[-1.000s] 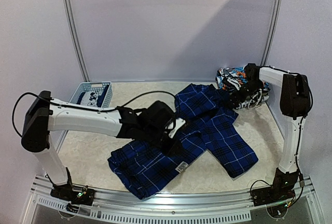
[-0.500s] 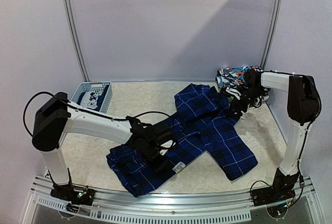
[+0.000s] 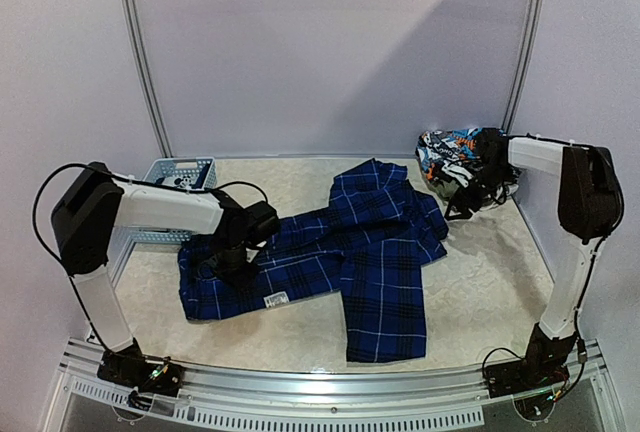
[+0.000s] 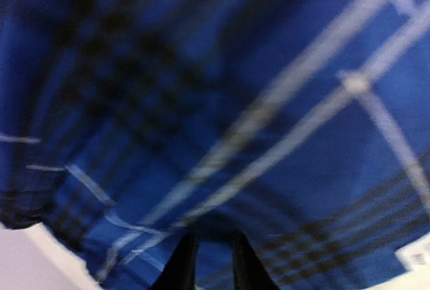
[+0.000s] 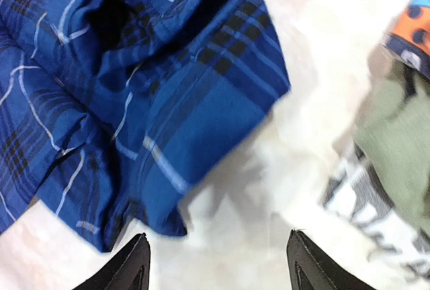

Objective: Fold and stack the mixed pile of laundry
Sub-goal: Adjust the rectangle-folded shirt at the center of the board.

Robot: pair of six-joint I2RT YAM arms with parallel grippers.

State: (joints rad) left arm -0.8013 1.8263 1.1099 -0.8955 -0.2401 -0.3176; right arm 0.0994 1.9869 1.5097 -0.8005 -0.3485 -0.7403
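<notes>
left arm stretches low over the plaid shirt (image 3: 330, 247), left gripper (image 4: 209, 263) nearly closed, apparently pinching it; right arm reaches far, right gripper (image 5: 216, 263) partly open, empty.

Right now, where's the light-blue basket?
Top view: the basket sits at the far-left corner of the table, partly hidden by the left arm, behind and left of the spread plaid shirt.

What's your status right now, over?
Left tool slightly open on plaid shirt. Right tool open, empty, beside shirt edge. Rest of pile back right.
</notes>
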